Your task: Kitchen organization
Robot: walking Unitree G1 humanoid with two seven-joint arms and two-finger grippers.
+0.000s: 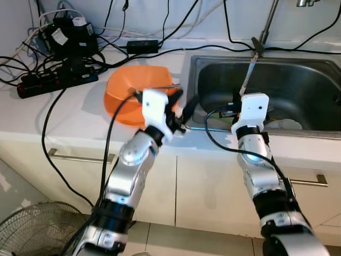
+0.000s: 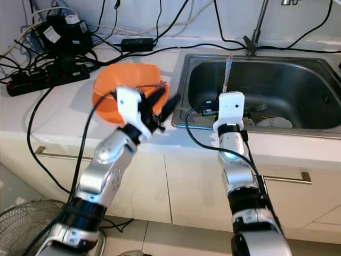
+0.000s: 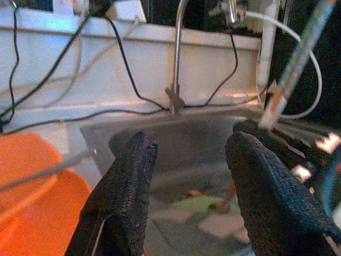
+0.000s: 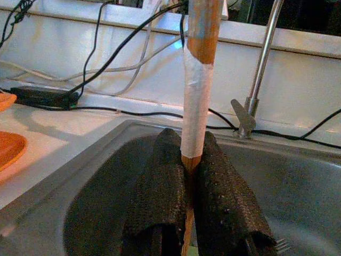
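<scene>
The right tool is squeezed tight on a thin wooden stick with pale tape round it, maybe a chopstick. The stick points straight up and is held over the near left part of the sink. The left tool has its two fingers spread wide and holds nothing. It sits over the near edge of the bench, just left of the sink and just right of the orange bowl. A thin grey wire-like thing lies across the bowl. Down in the sink there are some pale and green bits, but they are too blurry to name. At the far left of the bench there is a black power strip with lots of cables. The tap stands behind the sink. It looks like the stick has been lifted out of the sink and now needs a home. The next move is likely to carry it left, over the sink rim, and put it down gently in or near the bowl without bumping the open left tool.
</scene>
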